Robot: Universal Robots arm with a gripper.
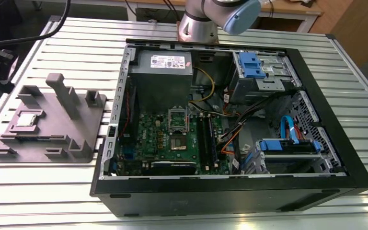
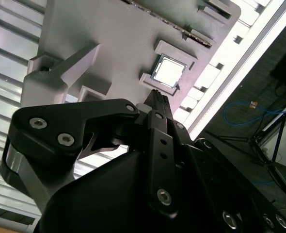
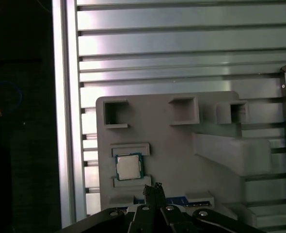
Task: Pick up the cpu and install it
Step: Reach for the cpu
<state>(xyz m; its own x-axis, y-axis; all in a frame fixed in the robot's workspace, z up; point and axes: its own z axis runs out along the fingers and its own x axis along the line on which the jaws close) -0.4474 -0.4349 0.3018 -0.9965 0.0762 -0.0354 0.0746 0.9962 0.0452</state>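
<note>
Fingers [image 2: 158, 99] pressed together into one narrow black tip, nothing between them. In both wrist views the gripper [image 3: 153, 188] hangs over the fixture, with its tip just short of the cpu and clear of it. It hangs some way above the table top.

Cpu [image 3: 129, 166]: small flat square, with a silver-grey metal top of dull sheen and a thin darker border round the lid. It lies flat in a shallow square recess of the grey fixture [image 3: 182, 155], framed by low raised lips on two sides. In the exterior view the cpu [image 1: 27, 119] sits on the fixture at that view's left, well apart from the computer case [image 1: 235, 196].

Progress, as judged: early. The chip is not yet picked up, and no silver chip shows on the motherboard [image 1: 161, 139]. Both the lift and the install are left.

Fixture: matte grey plastic, blocky. It has one tall upright post, a slanted wedge, several open square pockets, and a strip of blue-green board along one edge.

Case: black outer shell with the side open. Inside are a green motherboard, a grey power supply box, blue plastic drive brackets, and loose orange, yellow and blue cables.

Table [image 1: 75, 48]: ribbed aluminium slats, bright and reflective, with dark grooves between them.

Arm [image 1: 212, 17]: a silver tube with a pale blue joint cap, at the table's far edge in the exterior view.
</note>
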